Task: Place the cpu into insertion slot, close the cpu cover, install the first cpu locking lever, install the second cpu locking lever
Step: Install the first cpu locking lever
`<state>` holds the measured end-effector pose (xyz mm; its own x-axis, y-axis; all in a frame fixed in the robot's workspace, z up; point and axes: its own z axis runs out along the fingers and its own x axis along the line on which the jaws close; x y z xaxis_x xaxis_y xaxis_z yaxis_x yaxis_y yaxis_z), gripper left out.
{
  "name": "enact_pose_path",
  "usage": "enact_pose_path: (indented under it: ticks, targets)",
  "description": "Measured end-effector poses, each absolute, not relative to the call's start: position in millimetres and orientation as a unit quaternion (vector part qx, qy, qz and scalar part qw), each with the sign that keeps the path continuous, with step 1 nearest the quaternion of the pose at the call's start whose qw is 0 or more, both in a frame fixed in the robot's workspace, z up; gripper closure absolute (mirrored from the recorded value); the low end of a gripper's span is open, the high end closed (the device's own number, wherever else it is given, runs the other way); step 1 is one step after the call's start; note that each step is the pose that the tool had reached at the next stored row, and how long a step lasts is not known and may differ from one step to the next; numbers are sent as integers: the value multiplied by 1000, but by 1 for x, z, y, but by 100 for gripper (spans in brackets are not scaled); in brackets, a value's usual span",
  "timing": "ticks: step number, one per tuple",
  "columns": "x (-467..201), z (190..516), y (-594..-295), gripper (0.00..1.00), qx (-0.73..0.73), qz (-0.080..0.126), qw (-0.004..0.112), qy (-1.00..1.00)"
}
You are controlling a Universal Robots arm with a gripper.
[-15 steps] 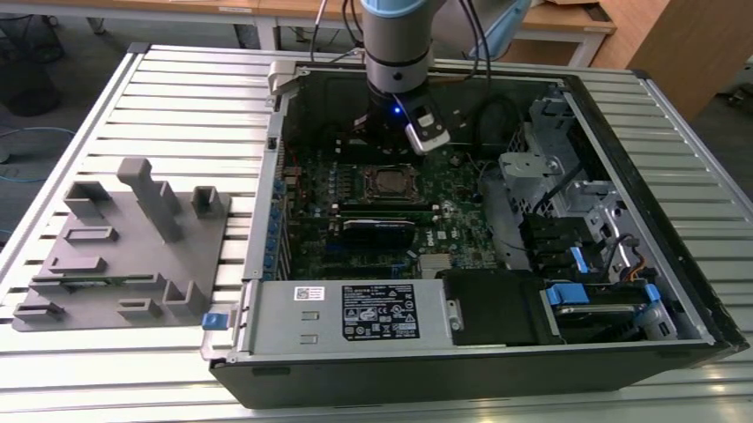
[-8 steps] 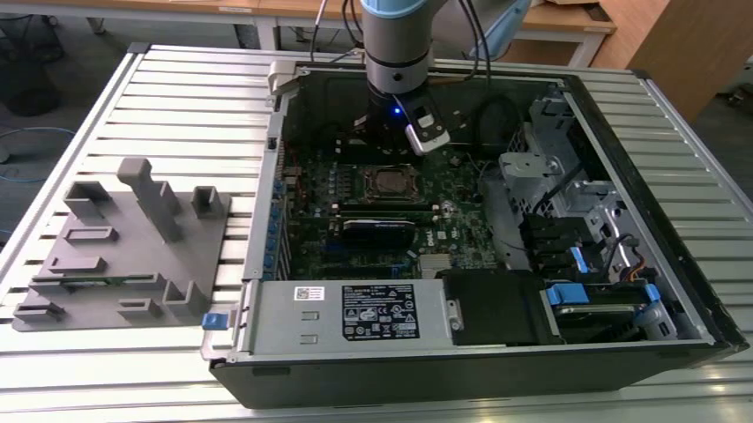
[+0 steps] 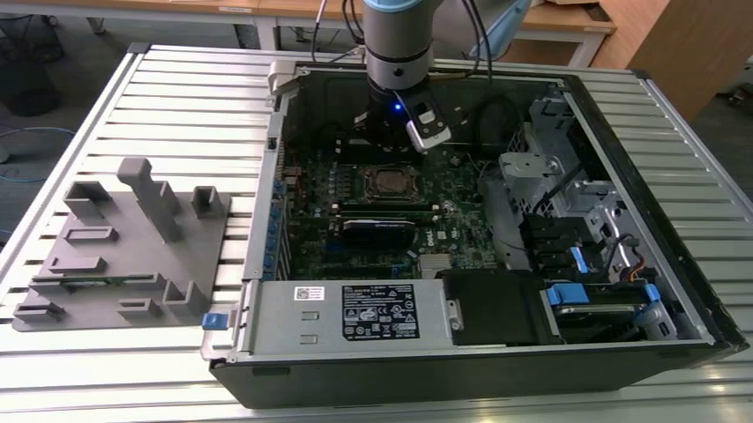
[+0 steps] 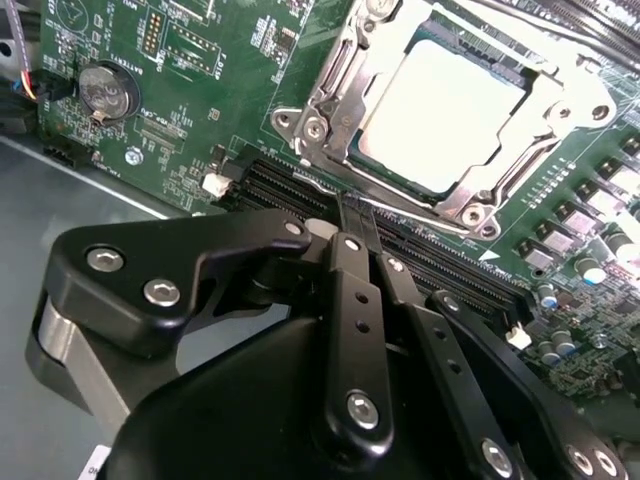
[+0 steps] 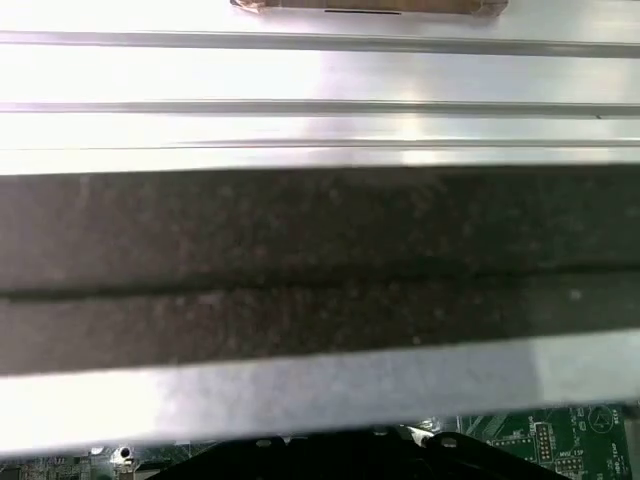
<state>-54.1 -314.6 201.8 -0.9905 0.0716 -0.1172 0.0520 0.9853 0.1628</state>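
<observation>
Cpu (image 4: 450, 105), a light, stiff, fragile chip probably best taken by its bare edges, sits in the motherboard (image 4: 150, 120) socket with the thin cpu cover (image 4: 335, 95) down around it, while the gripper (image 4: 352, 212) hovers just beside, pinched together and empty.

Table (image 3: 141, 97): ribbed grey metal slats, pale and shiny.
Floor (image 3: 88, 48): smooth grey, past the table's far edge at the exterior view's left.
Desks (image 3: 282, 9): wooden tops on white legs, beyond the table.
Cabinet (image 3: 682, 53): light wood, at the exterior view's right.
Bin (image 3: 24, 75): dark, standing on the floor at the far left.
Light: bright and even, with strong glare on the slats in the first wrist view.
</observation>
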Motion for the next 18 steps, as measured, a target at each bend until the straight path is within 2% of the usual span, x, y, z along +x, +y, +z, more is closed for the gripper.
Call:
enact_pose_path:
  ticks: [18]
  targets:
    - [-54, 201, -313, 89, 76, 77, 65, 992]
